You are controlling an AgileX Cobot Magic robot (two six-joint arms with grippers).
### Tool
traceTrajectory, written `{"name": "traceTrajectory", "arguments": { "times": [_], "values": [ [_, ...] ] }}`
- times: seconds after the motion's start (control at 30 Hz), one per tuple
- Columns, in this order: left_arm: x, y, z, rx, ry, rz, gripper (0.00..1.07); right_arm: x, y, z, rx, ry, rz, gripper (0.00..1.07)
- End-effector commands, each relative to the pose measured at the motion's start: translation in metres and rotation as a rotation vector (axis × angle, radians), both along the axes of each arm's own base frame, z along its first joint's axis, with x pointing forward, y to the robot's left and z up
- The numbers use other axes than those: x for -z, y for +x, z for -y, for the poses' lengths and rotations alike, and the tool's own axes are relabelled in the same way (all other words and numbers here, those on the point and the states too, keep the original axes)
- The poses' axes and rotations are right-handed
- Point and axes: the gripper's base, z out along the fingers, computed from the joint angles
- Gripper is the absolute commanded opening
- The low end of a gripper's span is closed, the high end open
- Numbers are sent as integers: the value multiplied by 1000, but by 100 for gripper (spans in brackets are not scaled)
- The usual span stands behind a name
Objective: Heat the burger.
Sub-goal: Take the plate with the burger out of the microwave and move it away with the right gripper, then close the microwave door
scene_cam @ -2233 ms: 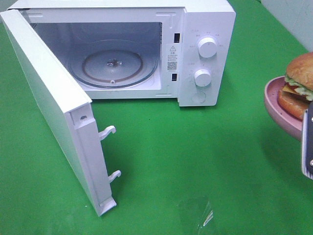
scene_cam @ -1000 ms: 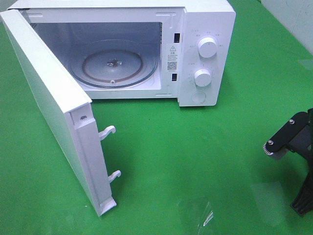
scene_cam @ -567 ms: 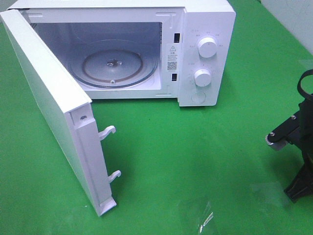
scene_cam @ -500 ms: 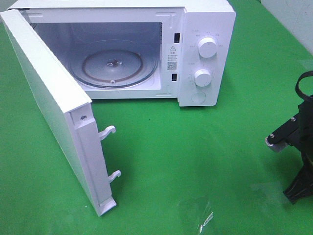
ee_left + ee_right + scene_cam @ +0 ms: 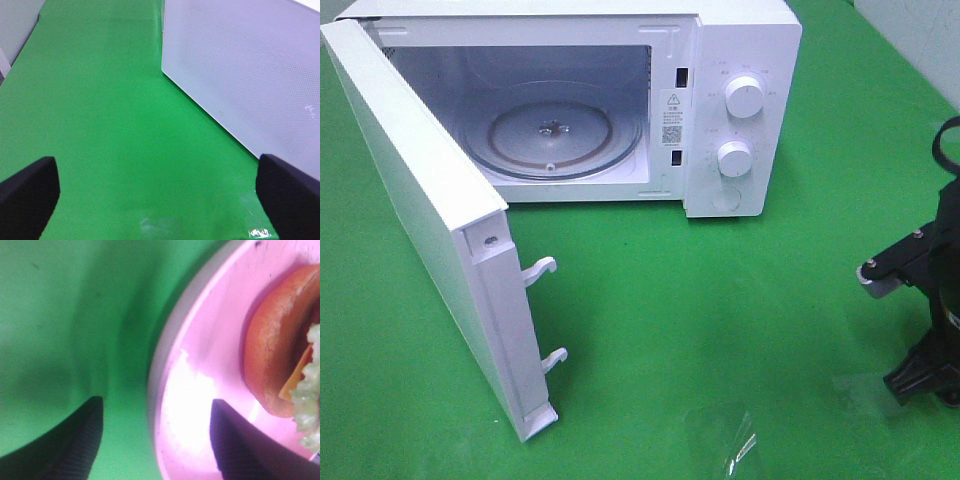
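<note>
The burger (image 5: 280, 355), with a golden-brown bun, yellow cheese and green lettuce, sits on a round pink plate (image 5: 200, 405) in the right wrist view. My right gripper (image 5: 156, 407) is open. One finger is over the green cloth and the other over the plate, with the plate's rim between them. Nothing shows either finger touching the rim. The exterior view shows neither burger nor plate, only the right arm (image 5: 925, 300) at the right edge. My left gripper (image 5: 160, 200) is open and empty over the cloth, beside the microwave door (image 5: 250, 75).
The white microwave (image 5: 740, 60) stands at the back. Its door (image 5: 420, 220) is swung wide to the left, with latch hooks sticking out. The glass turntable (image 5: 555, 135) inside is bare. Green cloth (image 5: 720, 330) covers the table between the microwave and the right arm.
The plate with the burger, raised at the right edge of the exterior view two seconds ago, has left that view. The right arm came in there and has edged slightly up in that view.
</note>
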Motion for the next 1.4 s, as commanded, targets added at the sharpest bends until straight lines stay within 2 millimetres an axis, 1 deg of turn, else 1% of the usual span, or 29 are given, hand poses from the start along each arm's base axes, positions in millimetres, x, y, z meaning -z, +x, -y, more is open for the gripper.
{"name": "traceTrajectory", "arguments": {
  "times": [0.03, 0.07, 0.1, 0.13, 0.17, 0.2, 0.23, 0.27, 0.3, 0.33, 0.37, 0.4, 0.43, 0.5, 0.53, 0.57, 0.6, 0.63, 0.73, 0.8, 0.87, 0.9, 0.93, 1.03, 1.07, 1.1, 1.13, 1.3, 1.4],
  "values": [
    [-1, 0, 0, -5, -7, 16, 100, -13, 2, -4, -11, 46, 8, 66],
    [-1, 0, 0, -5, -7, 16, 100, -26, 2, -8, -18, 102, 25, 66],
    [-1, 0, 0, -5, -7, 16, 100, -26, 2, -8, -18, 102, 25, 66],
    [-1, 0, 0, -5, -7, 16, 100, -38, 1, -12, -30, 164, 44, 66],
    [-1, 0, 0, -5, -7, 16, 100, -38, 1, -12, -30, 164, 44, 66],
    [-1, 0, 0, -5, -7, 16, 100, -51, -2, -16, -55, 224, 58, 66],
    [-1, 0, 0, -5, -7, 16, 100, -51, -2, -16, -55, 224, 58, 66],
    [-1, 0, 0, -5, -7, 16, 100, -66, -8, -19, -66, 301, 84, 66],
    [-1, 0, 0, -5, -7, 16, 100, -66, -8, -19, -66, 301, 84, 66],
    [-1, 0, 0, -5, -7, 16, 100, -78, -15, -21, -83, 366, 109, 67],
    [-1, 0, 0, -5, -7, 16, 100, -78, -15, -21, -83, 366, 109, 67],
    [-1, 0, 0, -5, -7, 16, 100, -92, -22, -21, -107, 410, 135, 68],
    [-1, 0, 0, -5, -7, 16, 100, -92, -22, -21, -107, 410, 135, 68],
    [-1, 0, 0, -5, -7, 16, 100, -115, -37, -18, -144, 462, 204, 70],
    [-1, 0, 0, -5, -7, 16, 100, -115, -37, -18, -144, 462, 204, 70],
    [-1, 0, 0, -5, -7, 16, 100, -126, -44, -16, -156, 488, 241, 71],
    [-1, 0, 0, -5, -7, 16, 100, -126, -44, -16, -156, 488, 241, 71],
    [-1, 0, 0, -5, -7, 16, 100, -136, -53, -13, -167, 512, 278, 73],
    [-1, 0, 0, -5, -7, 16, 100, -141, -57, -11, -169, 521, 297, 73],
    [-1, 0, 0, -5, -7, 16, 100, -149, -65, -7, -172, 530, 329, 74],
    [-1, 0, 0, -5, -7, 16, 100, -160, -82, 0, -171, 543, 371, 74],
    [-1, 0, 0, -5, -7, 16, 100, -160, -82, 0, -171, 543, 371, 74],
    [-1, 0, 0, -5, -7, 16, 100, -162, -92, 5, -170, 547, 385, 74],
    [-1, 0, 0, -5, -7, 16, 100, -164, -101, 9, -171, 553, 405, 74],
    [-1, 0, 0, -5, -7, 16, 100, -165, -112, 14, -174, 562, 433, 74],
    [-1, 0, 0, -5, -7, 16, 100, -165, -112, 14, -174, 562, 433, 74],
    [-1, 0, 0, -5, -7, 16, 100, -165, -123, 19, -178, 572, 463, 74],
    [-1, 0, 0, -5, -7, 16, 100, -164, -136, 25, -184, 587, 506, 74],
    [-1, 0, 0, -5, -7, 16, 100, -163, -154, 32, -200, 616, 589, 74]
  ]
}}
